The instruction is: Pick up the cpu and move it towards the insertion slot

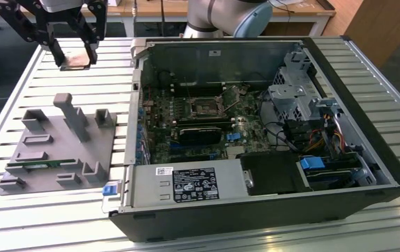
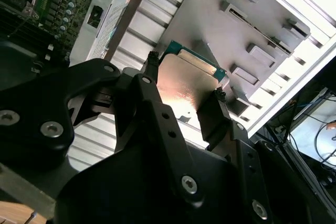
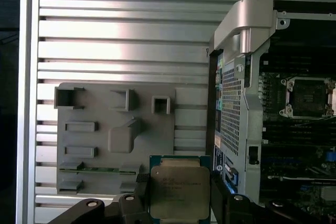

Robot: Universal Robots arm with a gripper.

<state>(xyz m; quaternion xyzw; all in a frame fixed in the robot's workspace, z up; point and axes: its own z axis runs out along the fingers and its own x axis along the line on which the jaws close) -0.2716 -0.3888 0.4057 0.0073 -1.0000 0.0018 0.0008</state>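
First wrist view, square silvery cpu (image 3: pixel 179 192), green edge, hand-held (image 3: pixel 179 203)

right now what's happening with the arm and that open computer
The robot arm's pincer is shut on the cpu, holding it in the air above the slatted table, beyond the grey tray. In the exterior view it hangs to the left of the open computer case. The motherboard's cpu socket sits empty inside the case, so the chip is lifted but not over the socket. A thin green memory stick lies in the tray.
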